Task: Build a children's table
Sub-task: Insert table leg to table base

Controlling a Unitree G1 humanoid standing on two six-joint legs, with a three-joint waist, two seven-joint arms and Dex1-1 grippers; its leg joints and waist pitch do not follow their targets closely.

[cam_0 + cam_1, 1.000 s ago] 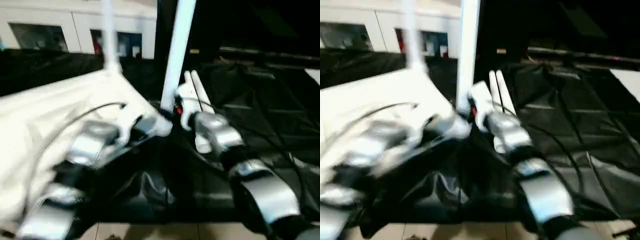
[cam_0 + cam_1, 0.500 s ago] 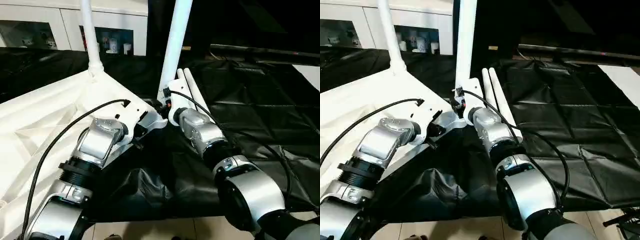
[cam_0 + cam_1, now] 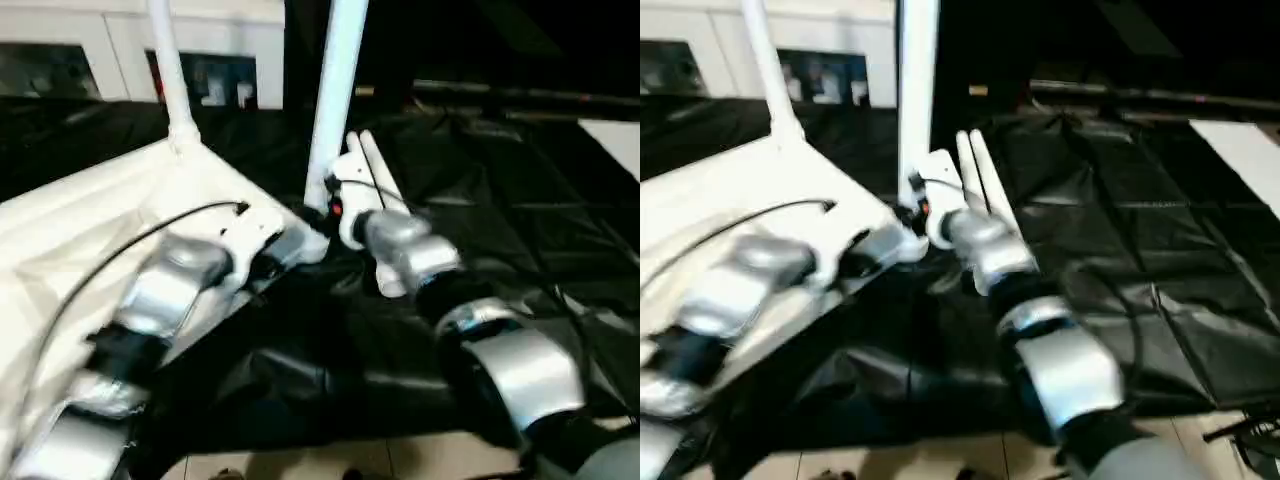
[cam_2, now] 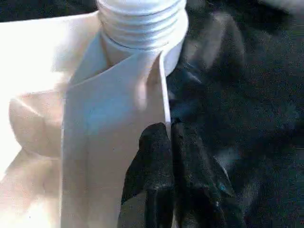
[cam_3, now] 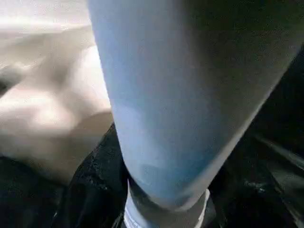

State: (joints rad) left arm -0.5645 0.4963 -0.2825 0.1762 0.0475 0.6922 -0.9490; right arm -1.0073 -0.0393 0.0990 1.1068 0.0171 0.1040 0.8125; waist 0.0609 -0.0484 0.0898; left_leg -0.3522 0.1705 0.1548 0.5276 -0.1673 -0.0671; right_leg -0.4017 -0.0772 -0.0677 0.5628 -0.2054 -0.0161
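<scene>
You are looking at the table [image 3: 90, 230] lying upside down on the black sheet [image 3: 520, 220], its ribbed underside facing up and tilted; two legs are standing up from it, a far leg [image 3: 165, 70] at the back corner and a near leg [image 3: 335, 90] at the corner closest to both arms; two spare legs [image 3: 975, 175] are lying flat on the sheet just behind the right wrist, their long axes running away from you. Your right gripper [image 3: 915, 195] is sitting at the foot of the near leg, its fingers part-spread around the shaft as the right wrist view suggests, the leg [image 5: 180, 95] rising straight up from between them; so the leg's long axis is running upright, across the line of the gripper. Your left gripper [image 4: 168, 142] is pressed together, its tips pinching the thin rim of the table [image 4: 114, 123] right beside the threaded socket [image 4: 142, 21]. Judging from this, the right arm is the one turning the leg home; the left is only steadying the corner against that twist.
</scene>
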